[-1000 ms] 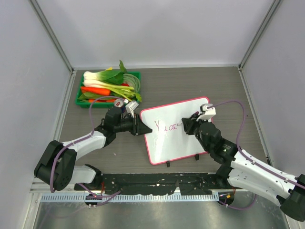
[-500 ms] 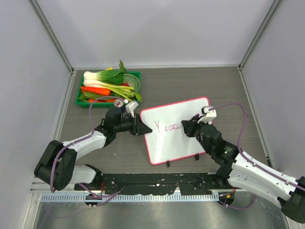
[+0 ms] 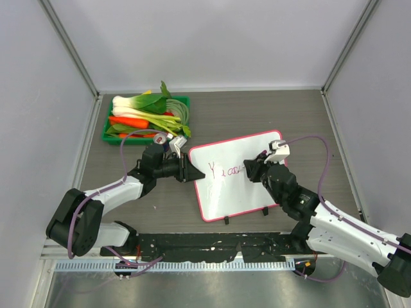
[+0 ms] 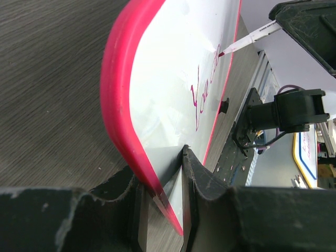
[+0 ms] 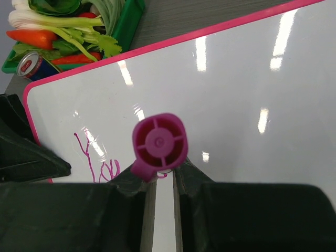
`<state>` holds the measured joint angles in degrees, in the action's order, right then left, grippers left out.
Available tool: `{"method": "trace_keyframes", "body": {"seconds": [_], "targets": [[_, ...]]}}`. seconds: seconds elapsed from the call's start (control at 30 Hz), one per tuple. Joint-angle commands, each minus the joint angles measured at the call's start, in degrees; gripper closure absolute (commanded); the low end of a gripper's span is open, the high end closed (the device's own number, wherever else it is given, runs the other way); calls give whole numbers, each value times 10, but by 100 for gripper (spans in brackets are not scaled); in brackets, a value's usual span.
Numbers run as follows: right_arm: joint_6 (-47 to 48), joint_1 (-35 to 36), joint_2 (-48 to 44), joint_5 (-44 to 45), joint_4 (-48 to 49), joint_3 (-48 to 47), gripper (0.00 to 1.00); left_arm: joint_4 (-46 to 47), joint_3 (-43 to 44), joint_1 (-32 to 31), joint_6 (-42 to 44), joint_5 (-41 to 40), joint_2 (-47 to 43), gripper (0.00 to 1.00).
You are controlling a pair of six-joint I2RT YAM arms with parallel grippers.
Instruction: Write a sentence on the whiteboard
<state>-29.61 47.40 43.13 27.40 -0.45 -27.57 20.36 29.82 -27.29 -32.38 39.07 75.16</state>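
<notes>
The whiteboard (image 3: 247,192), white with a pink-red frame, lies mid-table, tilted. My left gripper (image 3: 191,172) is shut on its left edge; in the left wrist view the fingers (image 4: 160,167) pinch the pink frame of the whiteboard (image 4: 157,89). My right gripper (image 3: 254,169) is shut on a pink marker (image 5: 159,143), its tip (image 4: 227,51) on the board. The sentence (image 3: 228,171) is a short pink cursive line reading about "You ca". It also shows in the left wrist view (image 4: 202,97) and the right wrist view (image 5: 100,164), partly hidden by the marker.
A green tray (image 3: 185,101) of greens and carrots stands at the back left, close to the board's top-left corner. A red-and-blue can (image 5: 32,64) lies by the tray. The board's two black feet (image 3: 226,221) point at the near edge. Grey walls stand on both sides.
My right gripper with the marker dipped slightly towards me, then came back up. The pink line is a little longer on its right end. The left arm and the board have not moved.
</notes>
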Motion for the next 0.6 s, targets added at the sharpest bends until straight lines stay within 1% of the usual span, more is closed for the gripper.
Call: {"method": "trace_keyframes", "body": {"seconds": [0.0,0.4,0.57], "targets": [[21,-8,10,41,1,-17,99,-64,-8,3,109,-108,21,100],[31,-21,13,59,-3,-28,99,-63,-9,4,110,-108,20,100],[29,-29,8,52,-11,-24,99,-63,-8,3,109,-108,21,100]]}}
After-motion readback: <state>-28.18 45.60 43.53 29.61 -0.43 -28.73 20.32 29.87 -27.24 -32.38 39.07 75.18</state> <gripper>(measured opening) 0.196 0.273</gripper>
